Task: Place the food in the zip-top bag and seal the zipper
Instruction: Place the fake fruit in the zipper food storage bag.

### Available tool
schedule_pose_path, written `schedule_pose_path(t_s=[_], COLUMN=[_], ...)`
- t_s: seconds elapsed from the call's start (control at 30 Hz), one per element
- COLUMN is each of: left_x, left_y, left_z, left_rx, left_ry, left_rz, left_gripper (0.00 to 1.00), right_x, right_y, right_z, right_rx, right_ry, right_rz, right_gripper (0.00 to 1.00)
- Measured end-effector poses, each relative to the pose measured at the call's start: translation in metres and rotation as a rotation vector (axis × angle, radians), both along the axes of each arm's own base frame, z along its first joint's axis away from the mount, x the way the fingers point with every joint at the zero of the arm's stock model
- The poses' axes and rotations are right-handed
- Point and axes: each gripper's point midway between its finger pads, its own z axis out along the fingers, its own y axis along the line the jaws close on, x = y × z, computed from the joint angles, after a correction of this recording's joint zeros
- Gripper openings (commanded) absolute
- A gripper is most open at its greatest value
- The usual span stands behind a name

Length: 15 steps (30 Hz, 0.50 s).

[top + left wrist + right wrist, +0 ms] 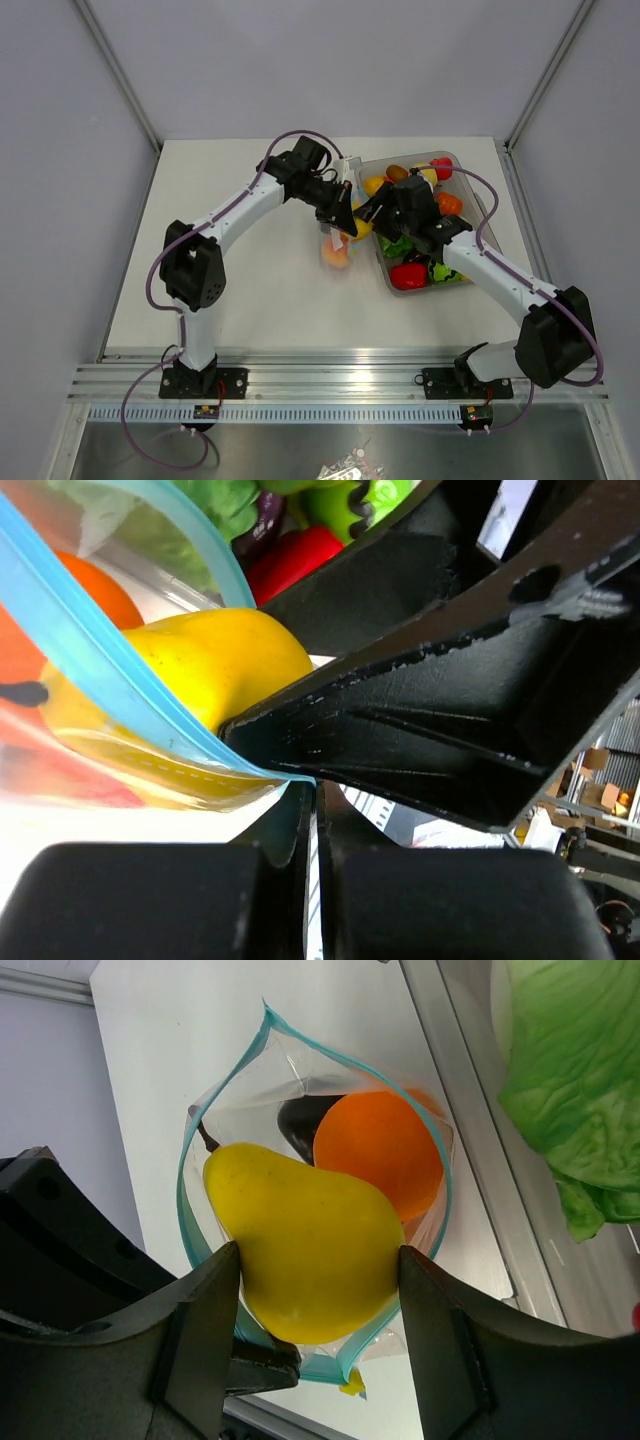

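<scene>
Zip-top bag (250,1100): thin, floppy. Yellow pear (300,1230): glossy, likely light and slippery.
Left gripper (308,810) pinched shut on zipper (90,670); right gripper (318,1265) half-open, clasping pear's belly.

The zip-top bag (250,1080) is clear, edged by a light blue zipper (182,1190). In its mouth show a plain glossy yellow pear (305,1240), a plain orange (378,1150) and a near-black dark piece (300,1120). The lettuce (575,1070) is bright green with paler veined wrinkles. The right gripper (318,1252) and left gripper (305,800) are black. The table (250,290) is white. The tray (420,157) towards its far right corner is clear, with a red piece (408,276) inside. The arms (235,215) are white with black joints and purple cables (152,275).
</scene>
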Motion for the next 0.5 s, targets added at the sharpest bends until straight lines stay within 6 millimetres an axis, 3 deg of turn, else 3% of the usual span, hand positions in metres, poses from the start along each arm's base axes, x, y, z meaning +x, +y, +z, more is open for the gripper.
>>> schedule_pose_path(t_s=[0.3,0.4,0.5], left_x=[-0.005,-0.001,0.003], left_y=[0.024,0.032,0.037], left_z=[-0.049,-0.056,-0.058], left_rx=[0.017,0.021,0.021], left_ry=[0.053,0.056,0.051], left_rz=[-0.001,0.012,0.023], left_gripper=[0.02,0.05,0.00], right_x=[-0.004,-0.003,-0.003], right_y=[0.001,0.006,0.010], right_z=[-0.022,-0.028,-0.030], right_rx=[-0.042,-0.035,-0.025], right_ry=[0.045,0.054,0.055], right_rz=[0.031,0.048,0.062], right_gripper=[0.59,0.58,0.58])
